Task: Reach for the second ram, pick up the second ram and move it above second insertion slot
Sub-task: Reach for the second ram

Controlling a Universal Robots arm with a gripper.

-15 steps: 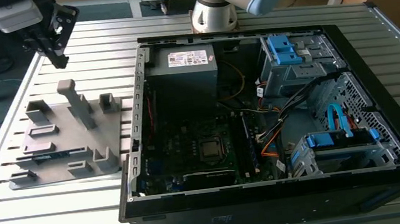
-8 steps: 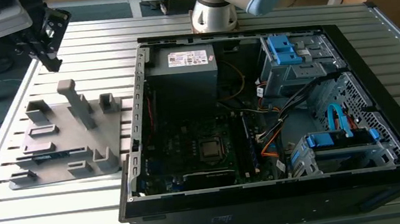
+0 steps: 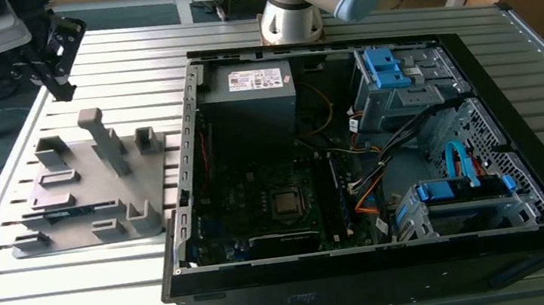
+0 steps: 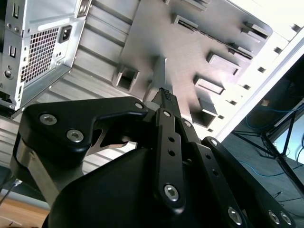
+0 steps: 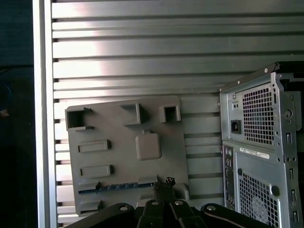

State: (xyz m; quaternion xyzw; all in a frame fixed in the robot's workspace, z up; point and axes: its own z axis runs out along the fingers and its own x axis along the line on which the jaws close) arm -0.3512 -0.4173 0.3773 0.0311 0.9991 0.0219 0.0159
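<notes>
The black linkage gripper (image 3: 63,89) is hovering with its fingertips (image 4: 164,95) pressing together, gripping nothing. Near it, the grey plastic holder plate (image 5: 121,152) is lying on the ribbed aluminium table (image 3: 65,303). The second ram (image 5: 118,186), a thin dark circuit-board stick, is resting in the plate's edge slot, apart from the gripper. The open black computer case (image 3: 367,287) is sitting beside the plate.

second ram (image 5: 118,186) in holder plate (image 5: 114,159) | computer case (image 5: 259,156) near plate
</notes>
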